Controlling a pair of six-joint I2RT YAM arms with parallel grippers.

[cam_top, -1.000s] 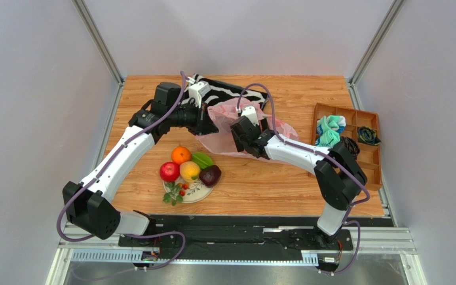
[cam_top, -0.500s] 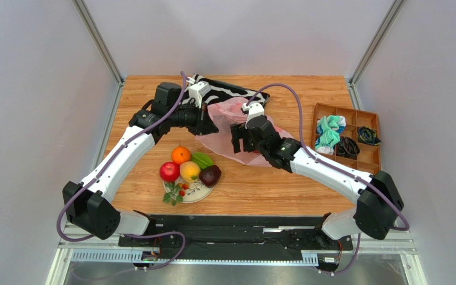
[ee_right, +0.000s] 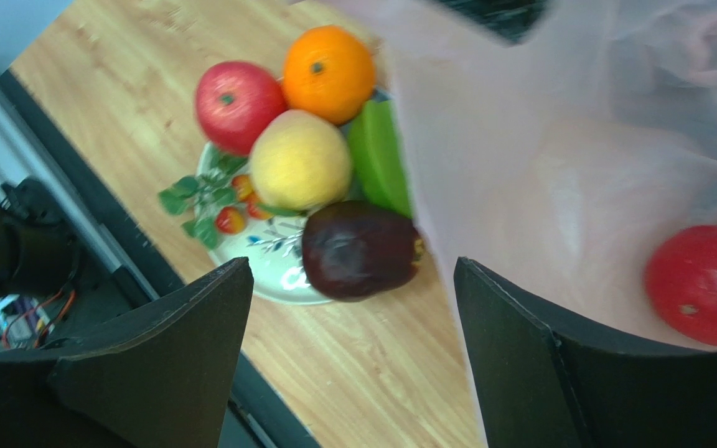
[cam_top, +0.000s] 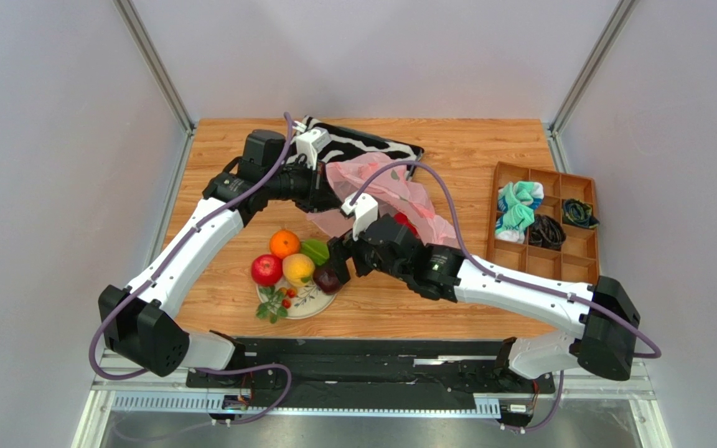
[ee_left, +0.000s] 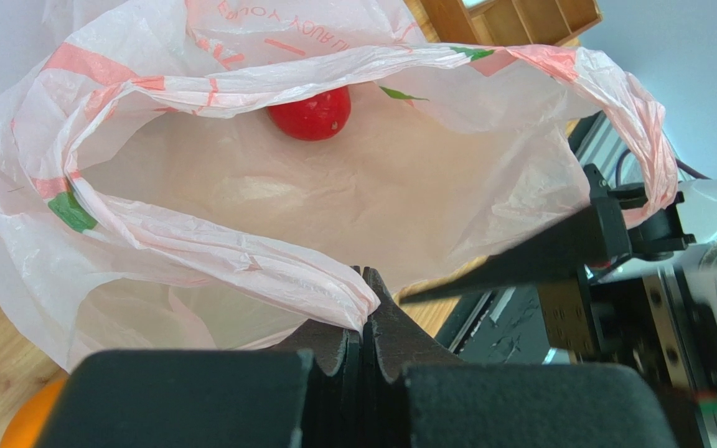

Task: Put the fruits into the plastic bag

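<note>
The pink plastic bag (cam_top: 381, 191) lies open behind the plate. My left gripper (cam_top: 327, 193) is shut on its near rim (ee_left: 334, 289) and holds the mouth up. One red fruit (ee_left: 311, 112) lies inside the bag; it also shows in the right wrist view (ee_right: 704, 285). My right gripper (cam_top: 334, 264) is open and empty, hovering over the dark maroon fruit (ee_right: 358, 250). The plate (ee_right: 273, 271) also holds an orange (ee_right: 328, 73), a red apple (ee_right: 233, 93), a yellow-orange fruit (ee_right: 300, 159), a green ridged fruit (ee_right: 379, 154) and a berry sprig (ee_right: 205, 201).
A zebra-striped pouch (cam_top: 367, 145) lies behind the bag. A wooden divided tray (cam_top: 521, 169) with socks and small items stands at the right edge. The bag's side hangs close to my right gripper's right finger (ee_right: 559, 364).
My right gripper has swung left and nearer, from the bag's mouth to above the plate's maroon fruit. My left gripper has kept its hold on the bag.
</note>
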